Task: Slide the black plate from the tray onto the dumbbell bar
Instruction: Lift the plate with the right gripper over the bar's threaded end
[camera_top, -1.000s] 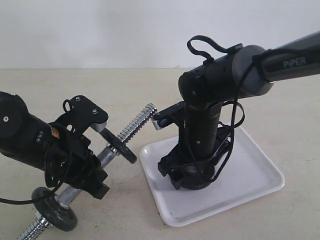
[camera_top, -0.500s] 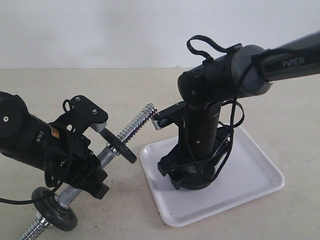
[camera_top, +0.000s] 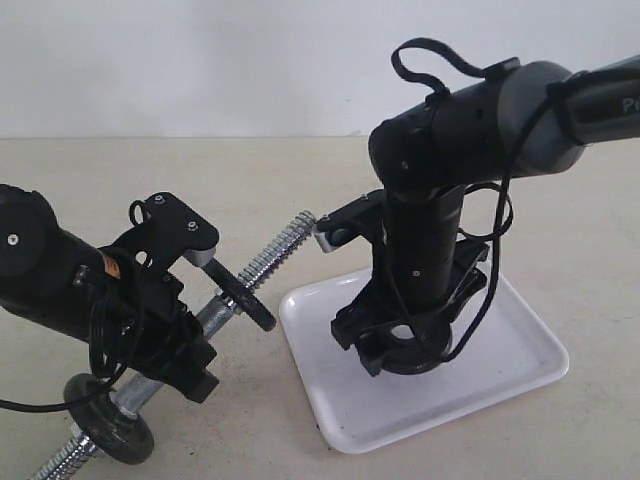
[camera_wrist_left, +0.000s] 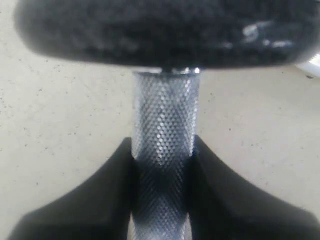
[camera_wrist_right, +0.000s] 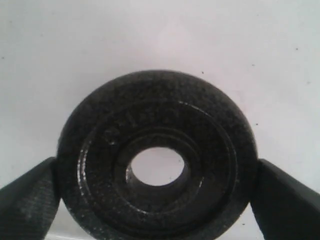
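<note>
My left gripper (camera_top: 197, 338) is shut on the knurled middle of the dumbbell bar (camera_top: 272, 254) and holds it tilted, threaded end up toward the tray. In the left wrist view both fingers (camera_wrist_left: 110, 195) press the bar (camera_wrist_left: 165, 120) below a small black disc (camera_wrist_left: 165, 30). My right gripper (camera_top: 402, 342) points down over the white tray (camera_top: 510, 375) and is shut on the black plate (camera_top: 420, 362). In the right wrist view the plate (camera_wrist_right: 100, 160) lies flat between the fingers (camera_wrist_right: 30, 200), and white tray shows through its centre hole.
Two small black discs (camera_top: 247, 297) (camera_top: 108, 428) sit on the bar, one either side of my left gripper. The bar's lower threaded end (camera_top: 62, 462) rests near the beige table's front edge. A pale wall stands behind.
My right arm has risen and shifted slightly right, taking the black plate up with it over the tray. The left arm and the bar have stayed still.
</note>
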